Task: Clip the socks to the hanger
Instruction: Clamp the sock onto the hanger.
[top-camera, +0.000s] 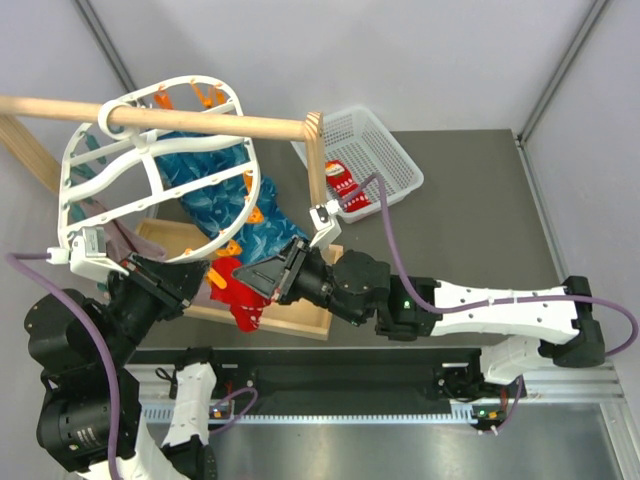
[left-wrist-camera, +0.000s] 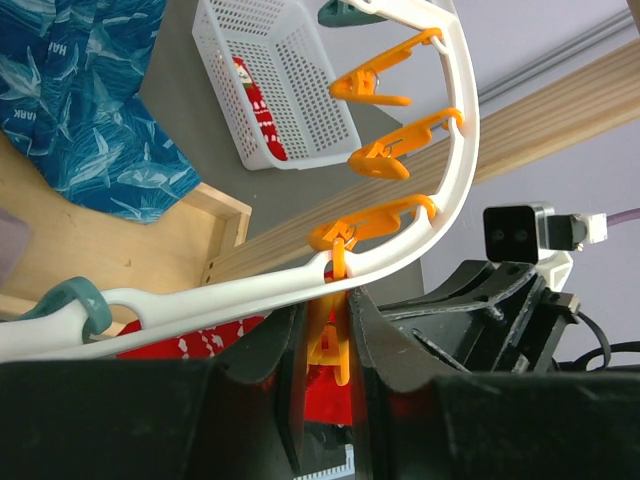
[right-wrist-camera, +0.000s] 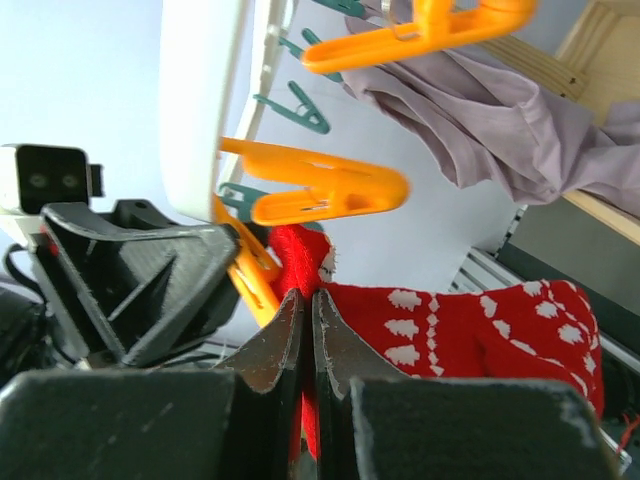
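Hanger: large white plastic oval hanger (top-camera: 70, 160) hangs on a light wooden rail (top-camera: 220, 124), at 10 o'clock in the top view, with orange clips round its rim.
Left pincer: the left pincer (left-wrist-camera: 328, 325) sits at 6 o'clock of the hanger's rim. It is closed down to a narrow gap on an orange plastic clip (left-wrist-camera: 328, 360) that hangs from that rim, with a black finger (left-wrist-camera: 270, 350) on each side of the clip (contact looks firm in the left wrist view).
Right pincer: the right pincer (right-wrist-camera: 306, 305) reaches in from 3 o'clock. Its jaws are all but together, nipping the edge of a small red sock with white patterning (right-wrist-camera: 470, 320).
Held sock: just beside the squeezed clip, under the hanger's rim at 5 o'clock, above the wooden tray base (top-camera: 290, 322). Cannot tell whether its edge is inside the clip's mouth.
Second sock: another red patterned sock (top-camera: 345, 185) lies in a white mesh basket (top-camera: 385, 150) at 1 o'clock on the dark grey bench (top-camera: 470, 220), well apart from the hanger.
Cloths: teal-blue patterned cloths (top-camera: 215, 185) hang within the frame. A mauve-grey cloth (right-wrist-camera: 480, 130) hangs at 7 o'clock of the hanger.
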